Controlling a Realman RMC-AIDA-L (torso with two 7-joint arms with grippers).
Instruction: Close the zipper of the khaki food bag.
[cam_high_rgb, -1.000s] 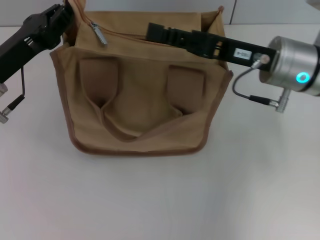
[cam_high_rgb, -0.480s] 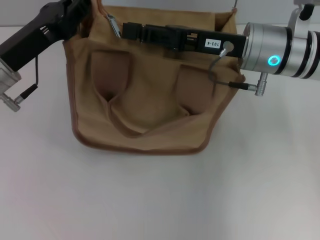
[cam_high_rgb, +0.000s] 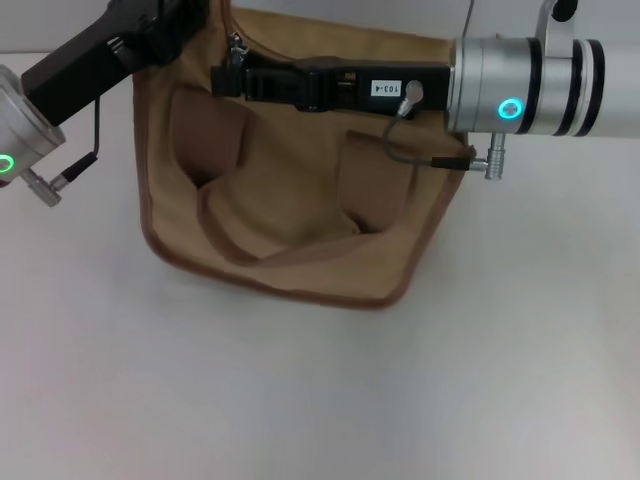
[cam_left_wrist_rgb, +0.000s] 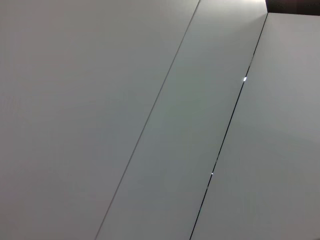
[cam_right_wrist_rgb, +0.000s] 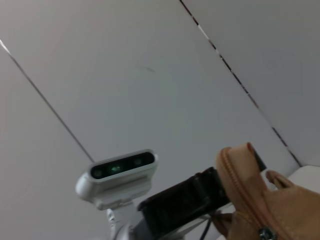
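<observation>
Since a moment ago my right gripper (cam_high_rgb: 222, 78) has slid farther along the top of the bag (cam_high_rgb: 290, 190) toward my left, and the bag has tilted, its lower edge now slanting across the white table (cam_high_rgb: 320, 400). The right arm lies stretched over the bag's top edge, covering most of the zipper (cam_high_rgb: 237, 47); only the small silver pull shows, just above the gripper's tip. Whether those fingers are pinched on the pull, I cannot tell. My left gripper (cam_high_rgb: 190, 12) is at the bag's upper left corner, pressed against the cloth, and its fingers are hidden at the frame's edge. The bag's one wide-ended handle hangs in a loop down its front. In the right wrist view, the bag's corner (cam_right_wrist_rgb: 250, 200) and the left arm's camera housing (cam_right_wrist_rgb: 117, 175) stand against a pale panelled wall (cam_right_wrist_rgb: 125, 75).
</observation>
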